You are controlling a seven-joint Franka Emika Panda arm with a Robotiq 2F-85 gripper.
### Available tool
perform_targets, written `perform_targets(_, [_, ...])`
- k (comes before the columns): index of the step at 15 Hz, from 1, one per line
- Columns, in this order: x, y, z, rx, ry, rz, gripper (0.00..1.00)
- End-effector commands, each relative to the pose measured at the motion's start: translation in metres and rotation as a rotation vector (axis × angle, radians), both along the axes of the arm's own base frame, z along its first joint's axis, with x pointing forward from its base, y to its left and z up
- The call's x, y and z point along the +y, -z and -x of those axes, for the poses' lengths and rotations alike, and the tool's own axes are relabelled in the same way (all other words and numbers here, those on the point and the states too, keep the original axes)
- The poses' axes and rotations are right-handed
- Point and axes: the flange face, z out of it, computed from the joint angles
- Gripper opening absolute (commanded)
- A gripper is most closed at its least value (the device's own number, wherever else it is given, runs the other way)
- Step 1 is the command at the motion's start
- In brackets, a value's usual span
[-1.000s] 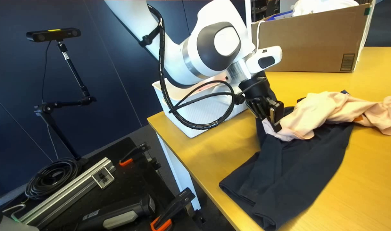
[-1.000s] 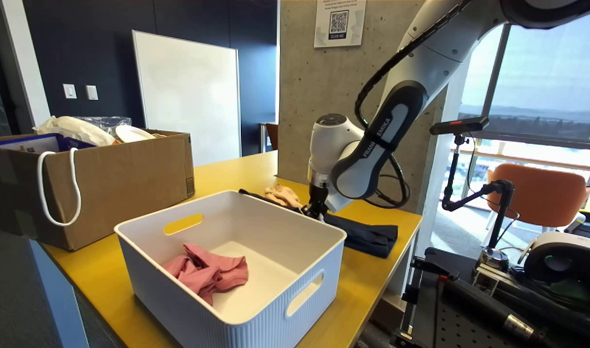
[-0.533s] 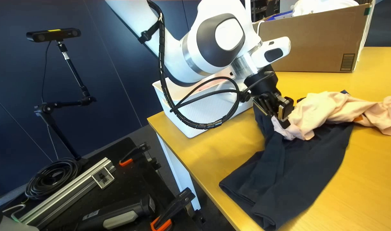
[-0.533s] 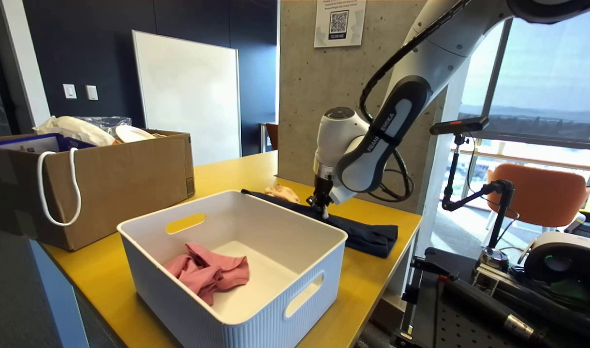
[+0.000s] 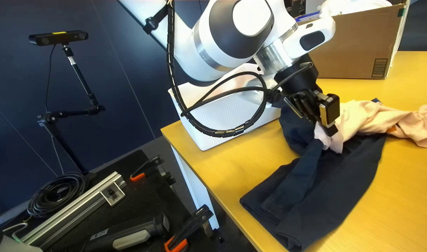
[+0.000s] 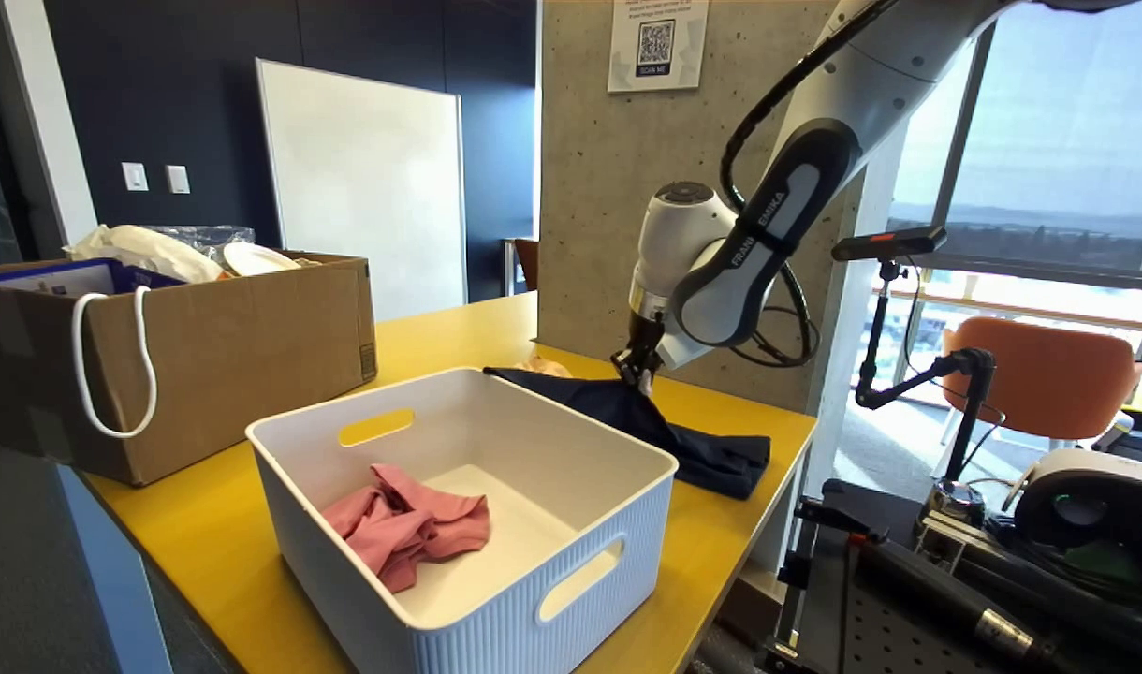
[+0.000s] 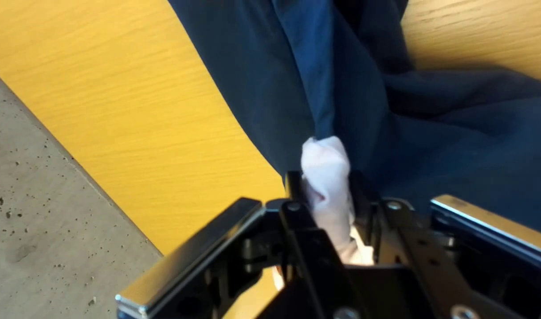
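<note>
1. I see pale cloth [image 7: 326, 159], matt and wrinkled; dark cloth [image 5: 325, 196], matt, smooth.
2. Table [image 7: 137, 119]: grained wood look, smooth, light sheen.
3. My gripper [image 7: 327, 188]: partly glossy metal.
4. Bin [image 6: 501, 632]: ribbed plastic, matt.

A crumpled peach garment [image 5: 371, 115], its whitish end pinched and raised on the side nearer the white bin [image 6: 496, 627], was seen draped across a navy garment [image 5: 325, 185]. Its remaining length was bunched in twisted folds, stretching away from the bin and past the navy garment's edge. The navy garment, spread just beside the bin, was folded over in layers and lifted into a peak beneath the pinched end; whether it was also gripped could not be told.
</note>
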Motion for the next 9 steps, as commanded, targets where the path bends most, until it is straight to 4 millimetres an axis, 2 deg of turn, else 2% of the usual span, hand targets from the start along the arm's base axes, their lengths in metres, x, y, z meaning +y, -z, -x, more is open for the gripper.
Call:
perform_targets(1, [0.003, -0.005, 0.006, -0.014, 0.010, -0.011, 0.62])
perform_targets(6, [0.001, 0.000, 0.011, -0.005, 0.020, -0.015, 0.98])
perform_targets(9, [0.000, 0.007, 0.017, 0.007, 0.028, -0.024, 1.00])
